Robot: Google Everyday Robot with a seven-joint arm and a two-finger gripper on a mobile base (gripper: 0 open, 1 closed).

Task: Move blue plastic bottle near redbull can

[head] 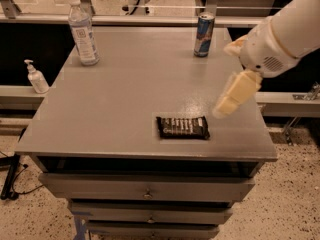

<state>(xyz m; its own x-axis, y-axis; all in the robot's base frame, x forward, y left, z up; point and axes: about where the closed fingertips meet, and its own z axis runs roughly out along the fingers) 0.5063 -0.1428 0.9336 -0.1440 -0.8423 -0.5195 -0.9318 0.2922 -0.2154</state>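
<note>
One counter (125,94) carries three things. There is one blue plastic bottle (82,31) at 11 o'clock, one redbull can (203,35) at 1 o'clock and one dark candy bar wrapper (182,127) at 5 o'clock. One small white pump bottle (36,77) stands off the counter at 9 o'clock, so the bottles number two. Three drawer fronts (145,189) are stacked below the top. One claw (235,91) hangs over the counter at 3 o'clock.
</note>
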